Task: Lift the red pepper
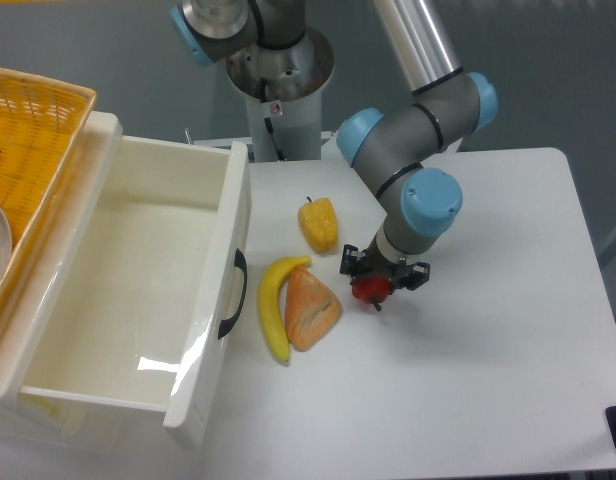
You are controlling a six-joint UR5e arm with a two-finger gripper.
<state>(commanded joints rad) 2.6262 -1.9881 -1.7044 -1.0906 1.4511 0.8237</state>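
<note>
Gripping is the step judged to be in hand: the claw (373,282) stands directly over the red pepper (370,290), its dark fingers down at either side of the fruit and drawn close against it. The jaws stand narrow, only as wide as the pepper between them, and appear closed on it. Whether the pepper rests on the table (488,350) or hangs just clear cannot be told; a small dark shadow sits right beneath it.

Position of other items, taken from the claw:
- orange wedge piece (310,310): just beside, to the image-left and slightly nearer the camera, apart from the pepper
- banana (273,310): beyond the wedge, same side
- yellow pepper (319,225): near, up and to the image-left, not touching
- open white drawer (138,290): well apart on the same side

Assessment: the hold looks made, the lift not yet proven. The next move calls for a straight vertical rise with the jaws held firm, since the glossy rounded skin could slip, and for keeping clear of the wedge alongside
</note>
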